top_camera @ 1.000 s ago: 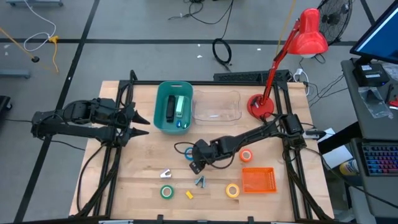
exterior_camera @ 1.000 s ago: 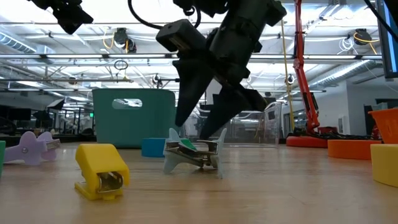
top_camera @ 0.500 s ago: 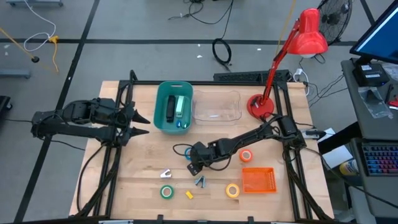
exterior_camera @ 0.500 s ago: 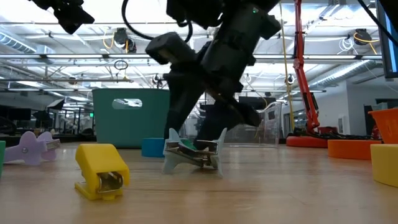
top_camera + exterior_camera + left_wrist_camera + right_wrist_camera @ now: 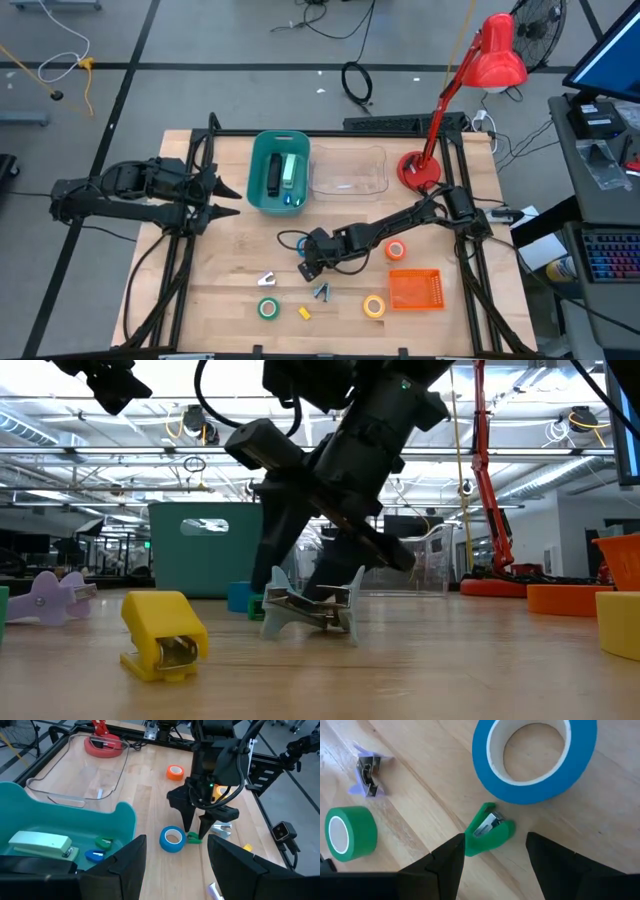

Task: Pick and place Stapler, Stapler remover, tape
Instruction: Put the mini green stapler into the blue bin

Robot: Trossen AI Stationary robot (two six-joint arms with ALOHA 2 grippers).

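The teal bin (image 5: 279, 172) already has a stapler in it, while the blue tape roll (image 5: 534, 757) is left on the wood just beside a small green staple remover (image 5: 488, 836), which is probably light, stiff and kinda slippery plastic, so it's best pinched across its narrow sides. The right gripper (image 5: 495, 851) is hung just above it, fingers parted and nothing held; the left gripper (image 5: 222, 192) is parked open by the bin.

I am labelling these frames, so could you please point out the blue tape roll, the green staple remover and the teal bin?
blue tape roll (image 5: 535, 790), right wrist view, outer blue band
green staple remover (image 5: 487, 835), right wrist view, its body
teal bin (image 5: 255, 175), high view, left wall
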